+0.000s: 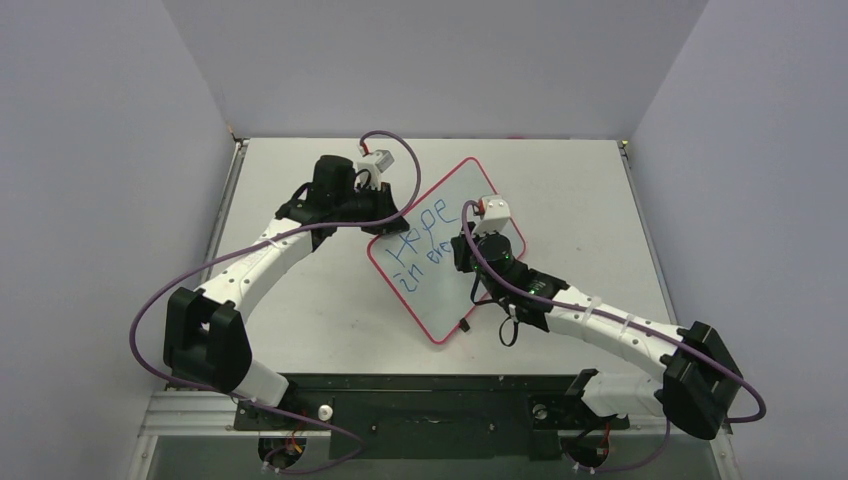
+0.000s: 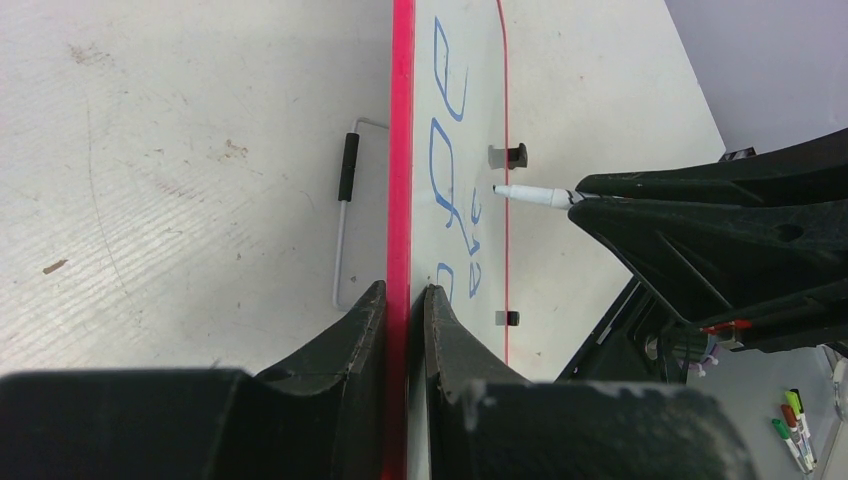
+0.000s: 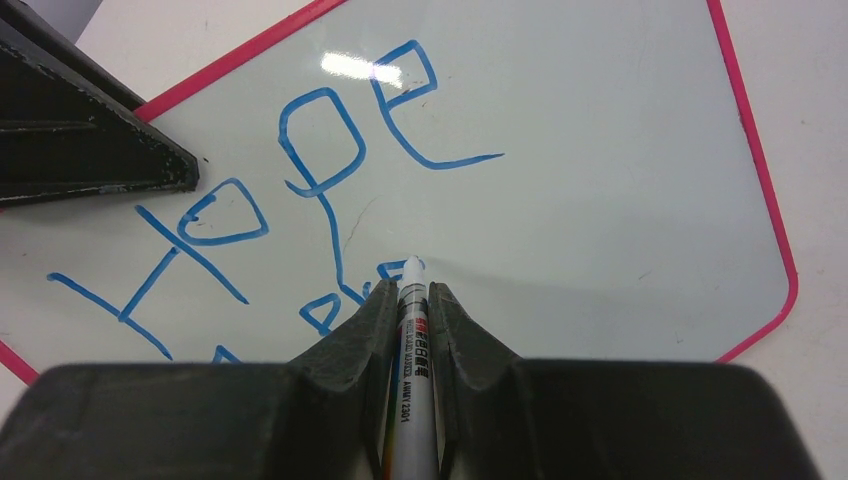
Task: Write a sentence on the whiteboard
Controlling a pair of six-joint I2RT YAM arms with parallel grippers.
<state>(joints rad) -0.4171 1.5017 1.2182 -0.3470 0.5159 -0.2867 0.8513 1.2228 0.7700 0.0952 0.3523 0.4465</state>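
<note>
Our right pincer (image 3: 408, 295) is clamped on a marker (image 3: 412, 345). Its tip sits at the whiteboard (image 3: 620, 200), seemingly touching, just under the "p" of "Hope" where the second line of the sentence (image 3: 320, 170) is being formed. Our left pincer (image 2: 405, 298) is closed on the board's red rim, holding the board up above the tabletop (image 1: 560, 190), where it is tilted, turned at an angle between the two arms.

We judge the main risk to be the marker sliding or twisting between the fingers. They hold a smooth round barrel, so too much downward pressure could push it back and the stroke would go faint or skip. The left grip takes only the thin rim at one edge, so a hard sideways stroke could pivot the board and skew the letters. The new line also sits close under the tail of the "p", so letters may run into each other. The right wrist passes over fresh ink and might smear it.

We count:
- one whiteboard
- one marker in hand
- two pincers
- two black clips (image 2: 508, 156) on the board's far edge
- one wire loop (image 2: 341, 240) lying beside the rim
- two lines of blue lettering, the second unfinished
</note>
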